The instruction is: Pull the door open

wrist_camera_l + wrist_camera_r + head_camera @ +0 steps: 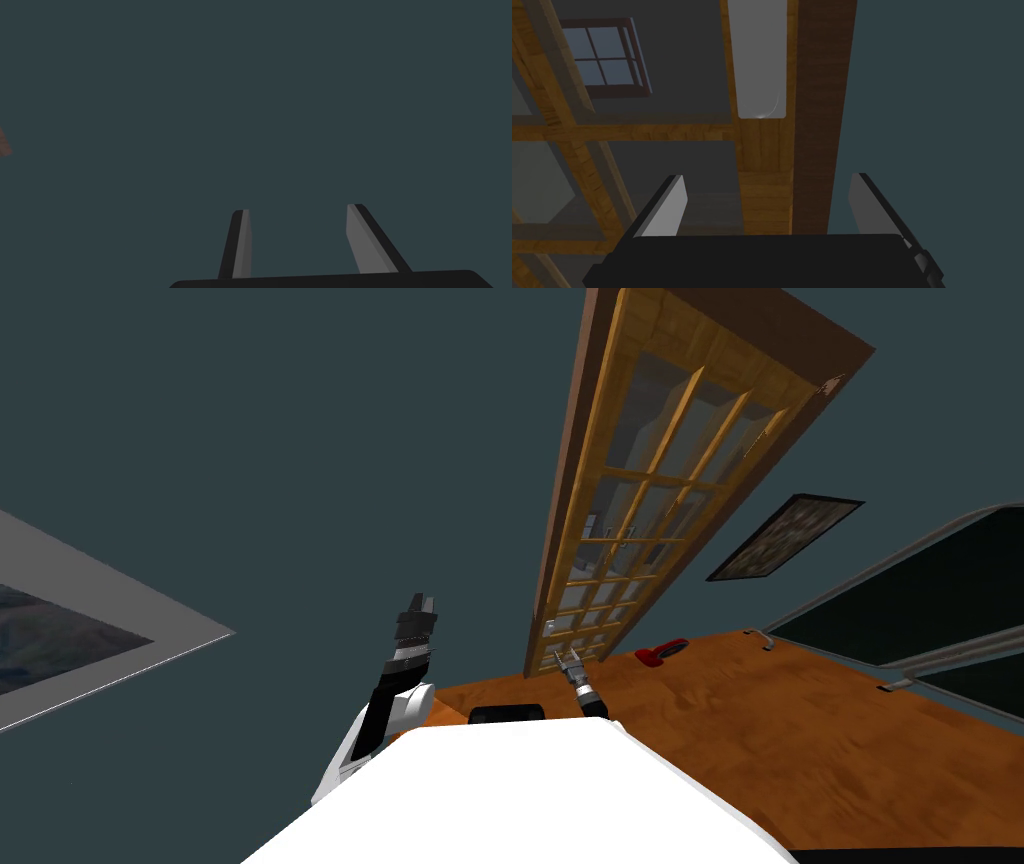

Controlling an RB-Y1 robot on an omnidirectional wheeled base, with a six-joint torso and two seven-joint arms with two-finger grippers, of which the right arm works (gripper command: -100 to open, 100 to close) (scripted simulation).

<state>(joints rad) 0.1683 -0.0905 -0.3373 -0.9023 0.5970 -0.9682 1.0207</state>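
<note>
Jaws of the right gripper (767,177) stand wide apart with nothing clamped. They straddle the edge of the door (762,150), so its wooden stile and the darker brown frame (817,125) both fall in the gap between them. I judge this wide spread to be a readied approach, leaving room to close around something narrow. Straight ahead of the jaws, further along the stile, sits a long light grey handle (760,60) with a rounded end. It is near but not touched, and it is probably what the grip is meant for, since pulling there would swing the door most easily. Past one finger lie the door's glass panes (677,100), and past the other the dark teal wall (937,125). The left gripper (297,210) is held off to the side, facing that wall with jaws apart and empty, likely parked clear of the door's swing.
</note>
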